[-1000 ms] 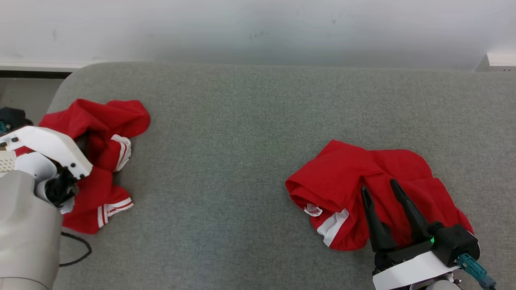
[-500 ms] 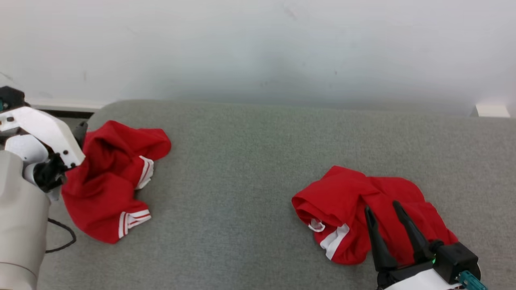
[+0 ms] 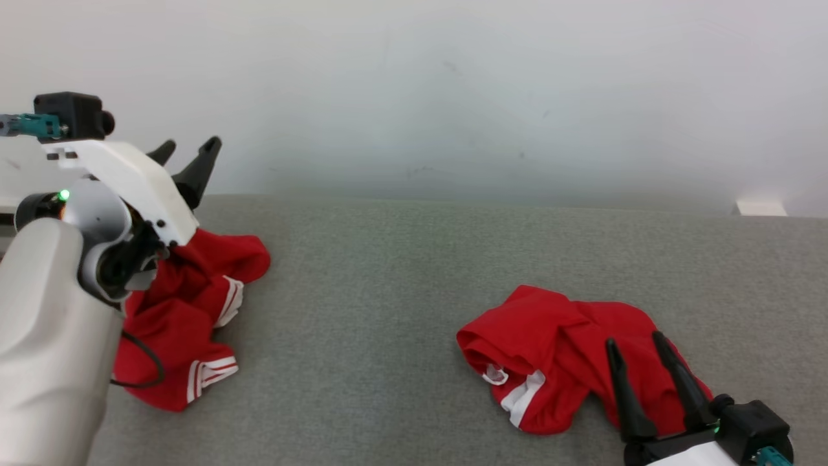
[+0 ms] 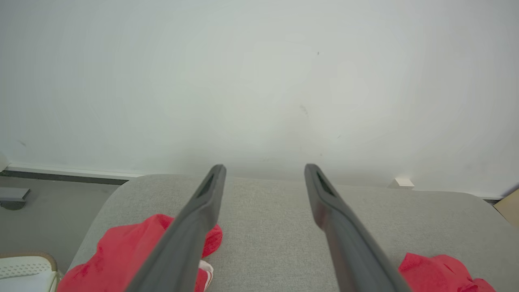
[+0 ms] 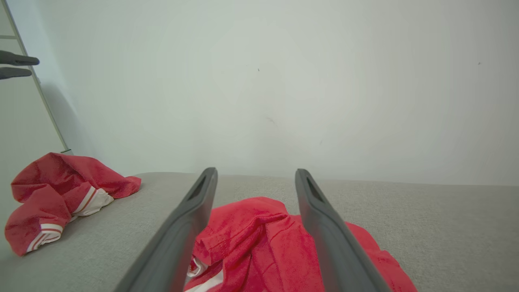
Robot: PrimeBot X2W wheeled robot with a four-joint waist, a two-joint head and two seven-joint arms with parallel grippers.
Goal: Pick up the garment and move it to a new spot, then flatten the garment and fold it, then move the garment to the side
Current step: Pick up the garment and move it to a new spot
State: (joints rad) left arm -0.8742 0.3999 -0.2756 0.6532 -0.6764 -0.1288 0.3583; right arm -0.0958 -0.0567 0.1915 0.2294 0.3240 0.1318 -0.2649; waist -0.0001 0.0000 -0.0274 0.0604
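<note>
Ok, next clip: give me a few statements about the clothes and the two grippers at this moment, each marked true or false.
1. Two red garments lie on the grey cushion. True.
2. The left gripper is shut on the left garment. False: it is open and empty, up above that garment.
3. The right gripper is open, its fingers pointing across the right garment. True.
4. The two garments overlap. False: a wide stretch of bare cushion lies between them.
5. Both garments are spread flat. False: each lies crumpled in a heap.
</note>
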